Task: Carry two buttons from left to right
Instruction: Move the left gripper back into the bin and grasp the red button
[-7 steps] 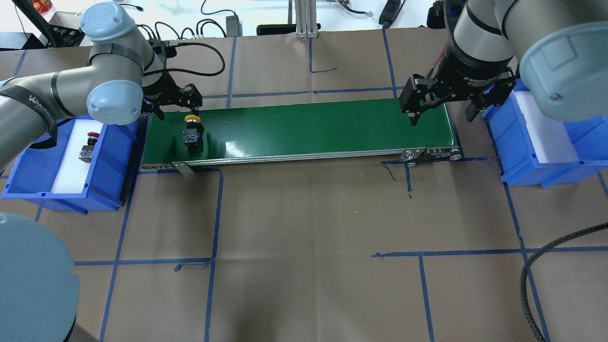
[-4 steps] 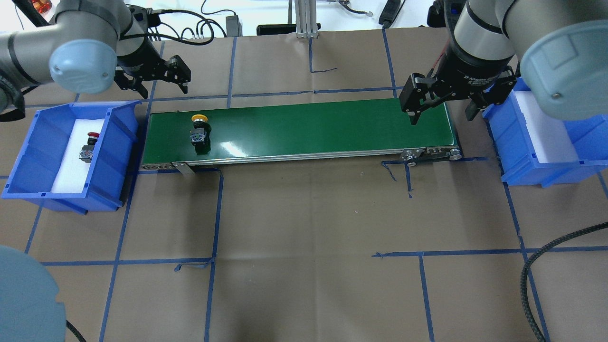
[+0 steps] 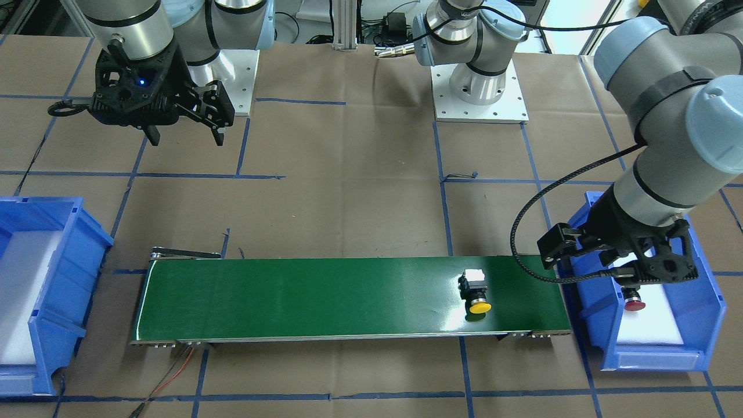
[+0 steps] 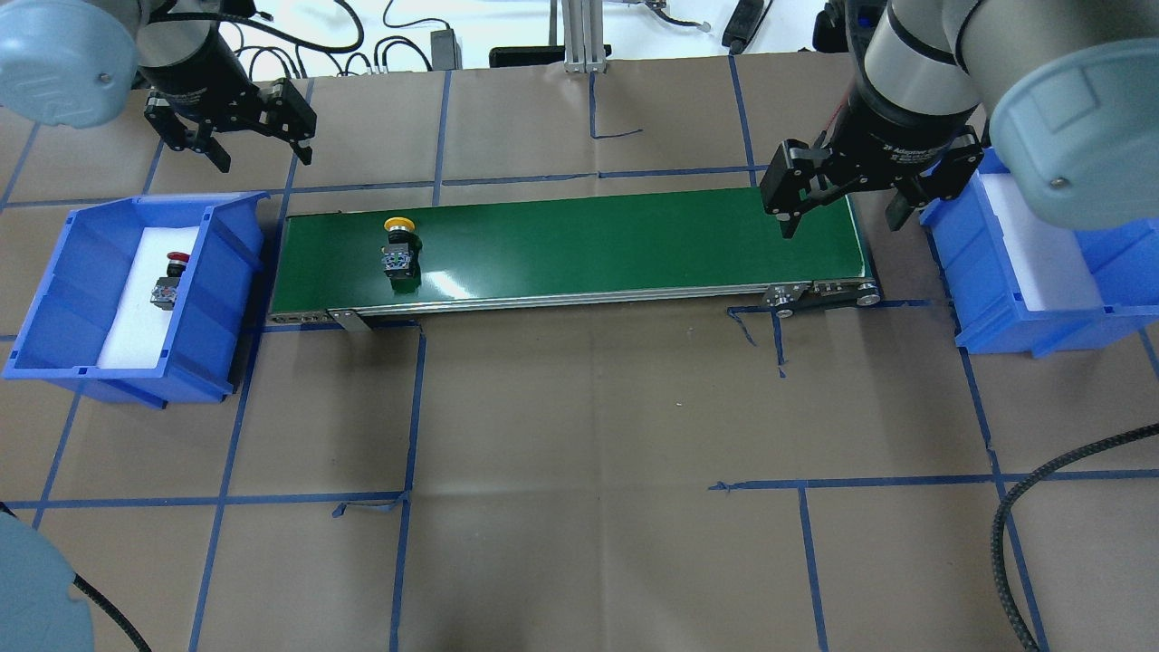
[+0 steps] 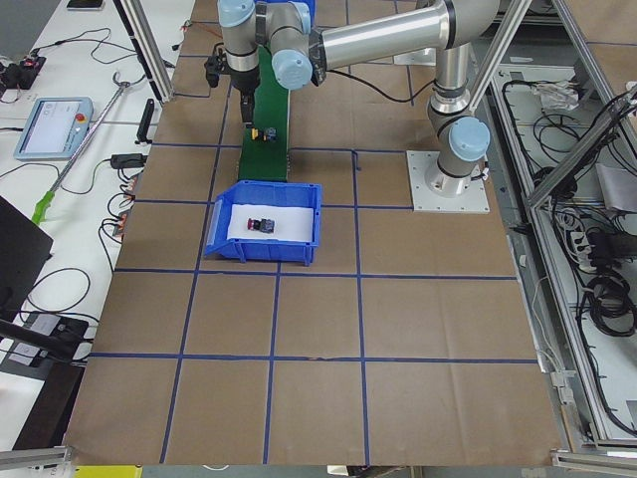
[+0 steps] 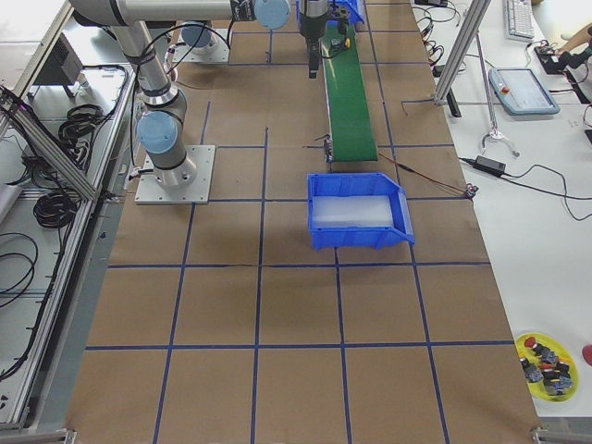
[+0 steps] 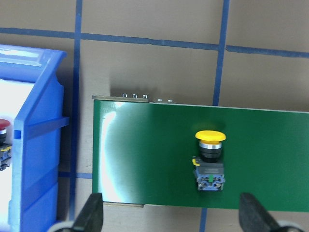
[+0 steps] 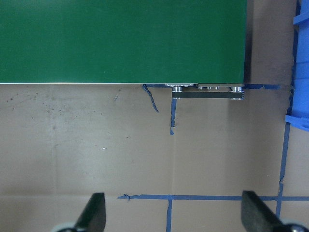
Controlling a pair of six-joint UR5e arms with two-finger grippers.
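The yellow button (image 4: 399,249) lies on its side near the left end of the green conveyor belt (image 4: 589,244); it also shows in the front view (image 3: 476,293) and the left wrist view (image 7: 209,154). The red button (image 4: 169,281) lies on white foam in the left blue bin (image 4: 226,263), also seen from the front (image 3: 633,302). My left gripper (image 4: 261,145) is open and empty, high above the belt's left end and the bin. My right gripper (image 4: 844,213) is open and empty, hovering over the table in front of the belt's right end.
The right blue bin (image 4: 996,317) with a white foam pad stands just past the belt's right end. Cables and an aluminium post (image 4: 579,36) lie at the table's back edge. A black braided cable (image 4: 1014,516) hangs at the front right.
My left gripper, open, has risen and pulled back leftward away from the yellow button. The yellow button has shifted rightward along the belt. The right arm has stayed put.
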